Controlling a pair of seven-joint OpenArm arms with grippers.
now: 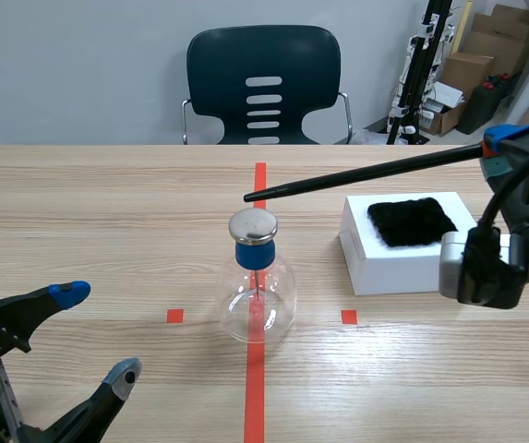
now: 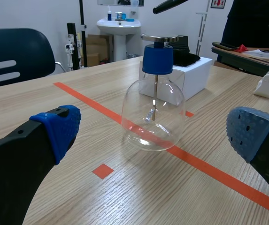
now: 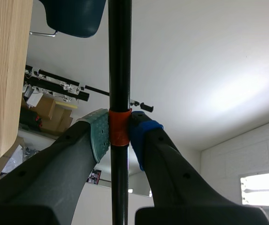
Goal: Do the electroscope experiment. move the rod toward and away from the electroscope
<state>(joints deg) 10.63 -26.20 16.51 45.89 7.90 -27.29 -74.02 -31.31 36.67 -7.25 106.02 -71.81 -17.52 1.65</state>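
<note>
The electroscope (image 1: 258, 281) is a clear glass flask with a blue stopper and a round metal cap, standing on the red centre tape line; it shows ahead of my left gripper's fingers too, as the electroscope (image 2: 154, 98). A long black rod (image 1: 366, 173) hangs level above the table, its tip just above and slightly behind the metal cap. My right gripper (image 1: 509, 148) is shut on the rod (image 3: 119, 84) at an orange band. The rod tip (image 2: 168, 5) shows above the cap. My left gripper (image 1: 98, 337) rests open low at the near left, apart from the flask.
A white box (image 1: 410, 245) with a black fur cloth (image 1: 412, 221) on it lies right of the electroscope. A dark chair (image 1: 264, 85) stands behind the table. Cardboard boxes and stands fill the back right. A small white object (image 2: 267, 85) lies on the table beyond the left gripper.
</note>
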